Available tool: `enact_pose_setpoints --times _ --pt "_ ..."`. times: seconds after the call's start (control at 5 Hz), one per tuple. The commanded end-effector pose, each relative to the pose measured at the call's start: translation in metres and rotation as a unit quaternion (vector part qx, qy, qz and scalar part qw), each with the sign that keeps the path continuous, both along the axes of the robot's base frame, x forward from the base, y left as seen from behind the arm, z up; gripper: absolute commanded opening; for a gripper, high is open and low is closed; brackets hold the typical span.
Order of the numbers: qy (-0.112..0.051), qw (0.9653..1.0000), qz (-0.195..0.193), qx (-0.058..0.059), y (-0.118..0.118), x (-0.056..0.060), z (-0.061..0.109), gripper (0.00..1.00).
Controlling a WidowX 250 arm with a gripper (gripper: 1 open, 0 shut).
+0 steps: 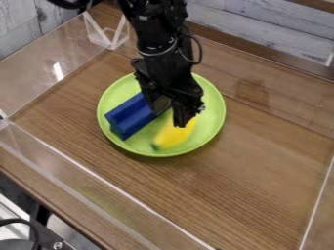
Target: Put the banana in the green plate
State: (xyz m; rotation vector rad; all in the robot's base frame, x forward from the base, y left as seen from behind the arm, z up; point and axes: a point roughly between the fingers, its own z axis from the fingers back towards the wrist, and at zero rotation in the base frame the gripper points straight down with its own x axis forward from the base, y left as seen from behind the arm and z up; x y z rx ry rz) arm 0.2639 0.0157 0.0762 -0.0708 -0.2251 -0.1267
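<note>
The gripper points steeply downward over the middle of the green plate. Its black fingers stand spread apart and hold nothing. The banana lies inside the plate, just below and in front of the fingertips, resting on the plate's floor toward the near right rim. Whether a fingertip touches the banana's upper end cannot be told from this view.

A blue ridged block also lies in the plate, on its left side, just beside the gripper and near the banana without clearly touching it.

The plate sits on a wood-grain table. Clear plastic walls enclose the work area on all sides. The black arm rises from the gripper toward the top edge of the view.

No brand marks, labels or legible writing appear on any item.
</note>
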Motion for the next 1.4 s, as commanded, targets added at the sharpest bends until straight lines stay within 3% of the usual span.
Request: enact_pose_setpoints --times 0.0,1.2 --pt "-0.012 0.9999 0.006 -0.002 0.0041 0.0049 0.0105 1.0" --pt "0.004 0.9997 0.007 -0.025 0.0085 0.0094 0.0085 1.0"
